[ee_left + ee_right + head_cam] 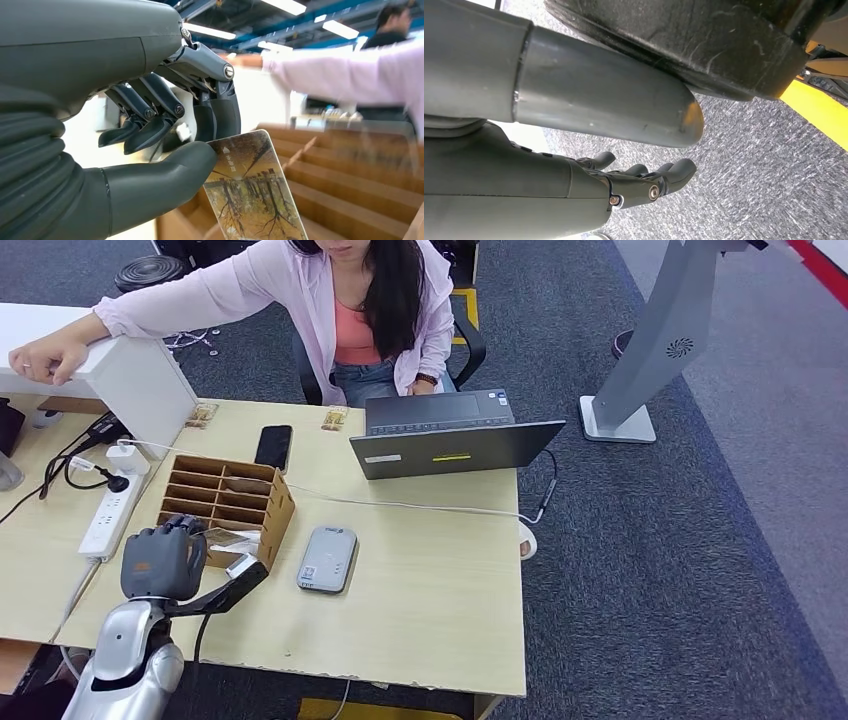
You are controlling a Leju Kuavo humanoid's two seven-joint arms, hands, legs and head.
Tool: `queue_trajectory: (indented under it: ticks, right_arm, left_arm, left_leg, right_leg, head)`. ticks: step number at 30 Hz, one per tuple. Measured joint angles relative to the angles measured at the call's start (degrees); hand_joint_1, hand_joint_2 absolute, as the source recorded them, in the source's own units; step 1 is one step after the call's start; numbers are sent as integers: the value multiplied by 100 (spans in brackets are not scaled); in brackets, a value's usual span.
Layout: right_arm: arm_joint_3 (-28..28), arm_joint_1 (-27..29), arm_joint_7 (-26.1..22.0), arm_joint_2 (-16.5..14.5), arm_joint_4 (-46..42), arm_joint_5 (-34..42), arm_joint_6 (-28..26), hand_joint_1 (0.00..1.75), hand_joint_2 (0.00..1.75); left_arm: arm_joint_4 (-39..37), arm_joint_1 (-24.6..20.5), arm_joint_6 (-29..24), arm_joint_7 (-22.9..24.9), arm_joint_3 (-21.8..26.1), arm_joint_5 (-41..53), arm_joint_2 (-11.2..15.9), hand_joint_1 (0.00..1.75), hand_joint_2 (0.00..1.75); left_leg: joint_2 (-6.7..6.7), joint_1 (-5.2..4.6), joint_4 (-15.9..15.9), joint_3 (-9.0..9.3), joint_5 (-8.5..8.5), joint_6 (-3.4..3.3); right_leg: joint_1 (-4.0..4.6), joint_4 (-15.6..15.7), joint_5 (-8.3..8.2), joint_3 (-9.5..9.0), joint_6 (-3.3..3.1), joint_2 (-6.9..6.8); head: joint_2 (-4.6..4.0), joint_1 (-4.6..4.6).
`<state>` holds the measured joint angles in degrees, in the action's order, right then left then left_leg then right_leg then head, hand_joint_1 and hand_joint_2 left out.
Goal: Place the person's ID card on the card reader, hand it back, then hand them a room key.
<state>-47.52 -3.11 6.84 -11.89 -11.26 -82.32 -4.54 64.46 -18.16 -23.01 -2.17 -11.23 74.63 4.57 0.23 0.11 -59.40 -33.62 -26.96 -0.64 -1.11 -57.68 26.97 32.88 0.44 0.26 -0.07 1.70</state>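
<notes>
Thumb and fingers of the left hand [165,135] pinch a printed card [252,190], its face showing a tree scene, right at the near slots of the wooden card rack [225,502] on the table [420,610]; from the head view the same hand sits over the rack's front left corner with a pale card edge beside it. Judging by the rack and the printed face, this card looks like a room key rather than an ID card, though that is a reading and not something the pictures settle. The grey card reader [328,559] lies just beside the rack toward the robot's right, and nothing rests on it. That suggests the ID step is finished and the task is in its last part, with the key taken from the rack but not yet handed over. The person [370,310] sits across the table behind a laptop [445,435], one arm stretched out to a white box at the far left, so no palm is offered yet. The right hand [644,180] hangs low over grey carpet, fingers loosely apart and holding nothing.
</notes>
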Motion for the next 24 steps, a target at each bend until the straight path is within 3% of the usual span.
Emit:
queue_trajectory:
  ticks: [13,24]
  right_arm:
    - [0,-26,-39,-8,0,-5,-74,0,0]
    - [38,-53,-34,-13,0,-107,-60,0,0]
  left_arm:
    - [1001,-793,469,7,-3,-343,58,175,175]
    - [1140,-1494,347,-16,-22,-376,59,175,175]
  left_leg:
    - [-3,0,-1,-3,11,4]
    - [-1,1,-1,-4,14,7]
  right_leg:
    - [0,0,-7,3,0,-3]
    - [0,0,-9,7,-1,0]
  head:
    - [0,-1]
    - [0,0]
